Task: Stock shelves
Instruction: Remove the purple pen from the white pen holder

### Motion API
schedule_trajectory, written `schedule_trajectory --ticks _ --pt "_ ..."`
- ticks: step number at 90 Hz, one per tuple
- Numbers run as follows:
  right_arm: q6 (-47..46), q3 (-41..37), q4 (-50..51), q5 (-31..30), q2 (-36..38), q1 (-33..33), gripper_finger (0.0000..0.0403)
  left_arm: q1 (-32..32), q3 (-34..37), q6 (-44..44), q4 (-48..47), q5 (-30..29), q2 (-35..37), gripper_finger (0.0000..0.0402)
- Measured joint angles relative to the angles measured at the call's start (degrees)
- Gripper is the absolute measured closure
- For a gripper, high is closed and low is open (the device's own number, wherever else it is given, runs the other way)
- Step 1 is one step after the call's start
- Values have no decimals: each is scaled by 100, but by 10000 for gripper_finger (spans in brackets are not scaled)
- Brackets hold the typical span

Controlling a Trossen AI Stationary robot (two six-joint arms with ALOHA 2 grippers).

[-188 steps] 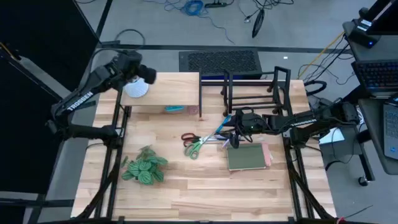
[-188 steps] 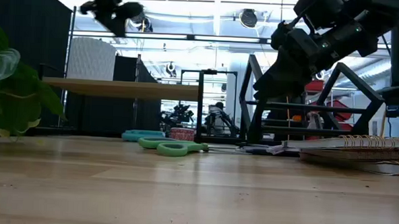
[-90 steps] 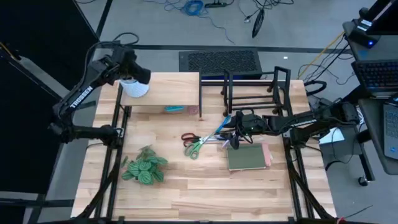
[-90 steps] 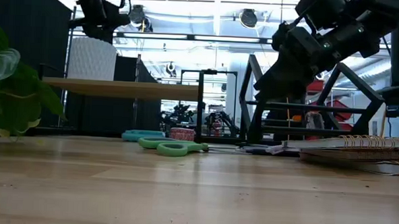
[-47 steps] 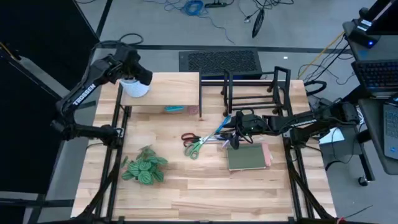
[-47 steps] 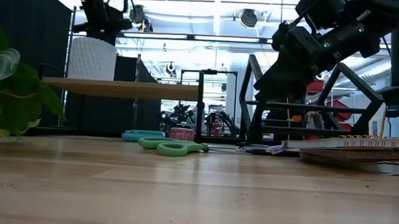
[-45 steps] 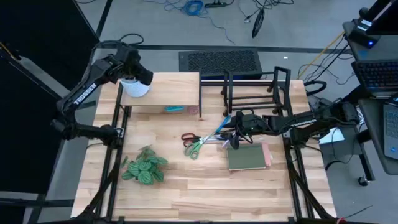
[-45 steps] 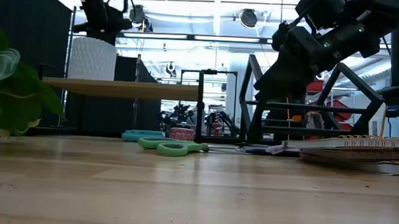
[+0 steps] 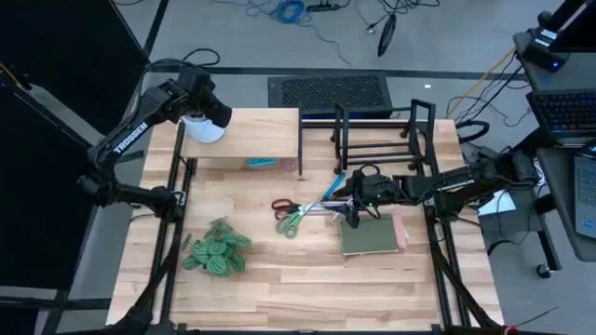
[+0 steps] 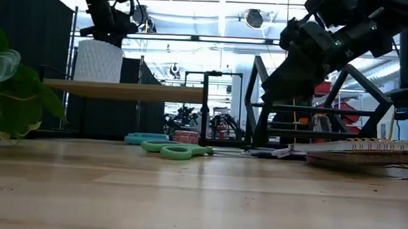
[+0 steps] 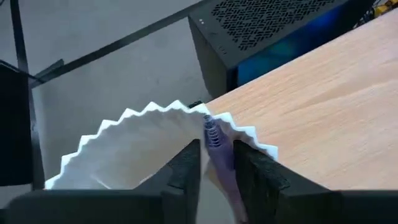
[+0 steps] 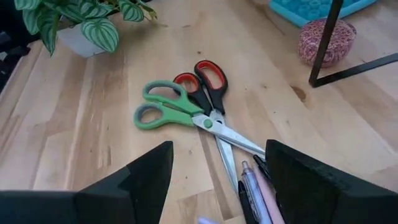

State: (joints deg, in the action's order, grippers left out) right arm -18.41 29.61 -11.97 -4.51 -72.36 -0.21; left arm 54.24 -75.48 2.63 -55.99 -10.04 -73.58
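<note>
Left wrist view: pen [image 11: 213,138] in cup [image 11: 133,152].

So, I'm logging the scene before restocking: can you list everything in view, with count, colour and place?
Pale-wood riser shelf: one, back left of table.
Black wire rack: one, back right.
White ribbed cup: one, on the riser's left end.
Purple pen: one, at the cup's rim.
Scissors: two, green-handled and red-and-black, table centre.
Pens: a few, beside the scissors.
Green notebook: one, right of centre.
Striped-leaf plant: one, front left.
Teal tray: one, under the riser.
Left gripper: jaws on the pen.
Right gripper: jaws open, above the pens.
</note>
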Motion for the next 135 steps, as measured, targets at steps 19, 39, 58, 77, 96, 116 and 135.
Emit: schedule_trajectory --ticks 19,39,58,77,96,116,135 --pt "-46 0 -4 2 0 0 163 -53 0 0 -55 202 105 386" --pt "-90 0 -12 3 0 37 163 -321 -14 4 -358 364 537 397" --pt "-108 0 -28 2 0 37 163 -380 -122 4 -234 304 882 399" --pt "-108 0 -28 2 0 37 163 -376 -122 2 -229 299 849 401" --pt "-108 0 -26 2 -2 37 163 -370 43 -5 -71 372 559 401" --pt "-108 0 -12 7 -2 37 163 -369 85 -480 137 527 254 401" --pt "-149 -2 21 7 -2 69 163 -483 87 -1227 48 522 227 401"
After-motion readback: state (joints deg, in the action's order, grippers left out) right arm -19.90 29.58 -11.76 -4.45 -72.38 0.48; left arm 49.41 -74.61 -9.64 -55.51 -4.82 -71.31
